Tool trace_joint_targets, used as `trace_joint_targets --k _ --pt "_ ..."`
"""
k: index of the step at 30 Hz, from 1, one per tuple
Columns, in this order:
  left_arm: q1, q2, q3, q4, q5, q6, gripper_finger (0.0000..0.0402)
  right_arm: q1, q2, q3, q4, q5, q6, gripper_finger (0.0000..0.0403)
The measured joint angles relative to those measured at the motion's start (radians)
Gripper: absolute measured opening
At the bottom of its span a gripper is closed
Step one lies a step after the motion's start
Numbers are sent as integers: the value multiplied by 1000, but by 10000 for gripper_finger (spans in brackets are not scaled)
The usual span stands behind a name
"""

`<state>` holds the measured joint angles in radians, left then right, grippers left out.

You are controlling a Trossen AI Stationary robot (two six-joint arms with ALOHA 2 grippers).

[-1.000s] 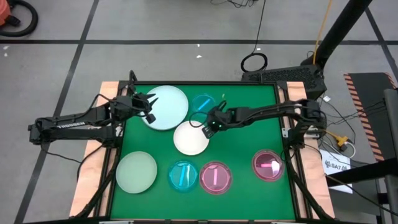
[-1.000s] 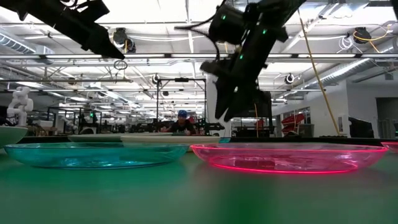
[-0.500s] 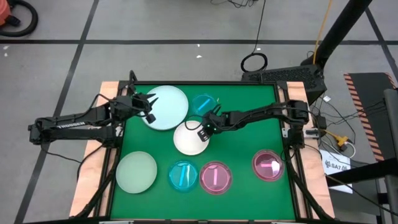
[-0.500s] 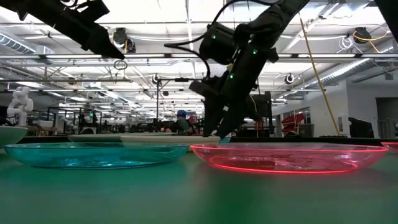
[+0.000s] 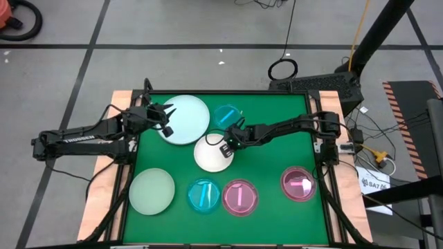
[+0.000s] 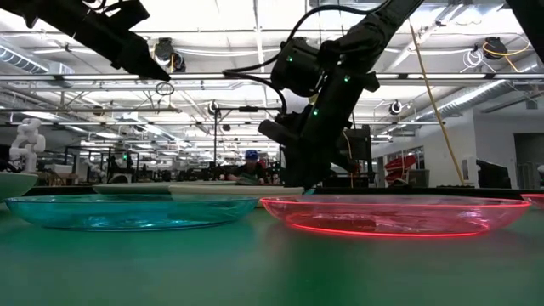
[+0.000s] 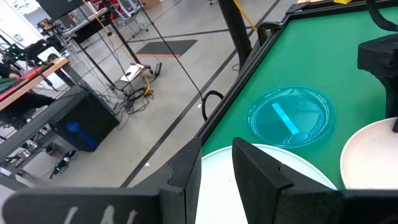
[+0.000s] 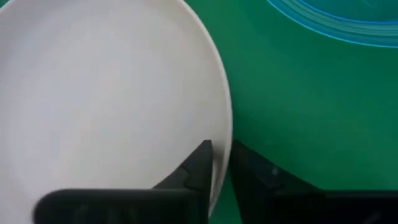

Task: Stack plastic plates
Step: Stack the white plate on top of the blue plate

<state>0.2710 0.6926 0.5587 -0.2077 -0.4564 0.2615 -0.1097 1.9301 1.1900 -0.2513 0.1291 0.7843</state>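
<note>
A white plate (image 5: 208,155) lies on the green mat at mid-table. My right gripper (image 5: 227,145) is down at its right rim, shut on it. Left of it and farther back lies a pale blue plate (image 5: 190,119). My left gripper (image 5: 165,119) hangs high above that plate's left part with a narrow gap between its fingers and nothing in them. A cyan plate (image 5: 226,115) lies beyond the white one. Along the near edge lie a pale green plate (image 5: 152,191), a cyan plate (image 5: 203,195) and two pink plates (image 5: 239,196) (image 5: 298,183). My right gripper pinches the white plate's right rim (image 8: 222,134), with one finger (image 8: 200,163) inside the dish and the other (image 8: 252,171) outside on the mat side. The fingers slant down from the table's right. The plate lies flat on the mat.
A black frame (image 5: 104,200) borders the green mat (image 5: 277,155). There is open mat between the white plate and the right-hand pink plate. In the low view, the near cyan plate (image 6: 127,212) and pink plate (image 6: 391,214) fill the foreground.
My right gripper has come down and a little toward the table's left, onto the white plate's right rim, and its fingers have drawn together on that rim. The plate has stayed where it was.
</note>
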Motion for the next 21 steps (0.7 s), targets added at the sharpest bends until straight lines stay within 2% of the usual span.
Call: trace_joint_targets --k 5,17,21 --pt "0 0 0 0 0 -1 99 -1 -5 0 0 -3 0 8" --pt "0 0 0 4 0 -2 99 -24 -134 -1 -24 -5 -59 5" --pt "0 0 0 44 0 -4 99 -55 -185 -1 32 -2 -88 5"
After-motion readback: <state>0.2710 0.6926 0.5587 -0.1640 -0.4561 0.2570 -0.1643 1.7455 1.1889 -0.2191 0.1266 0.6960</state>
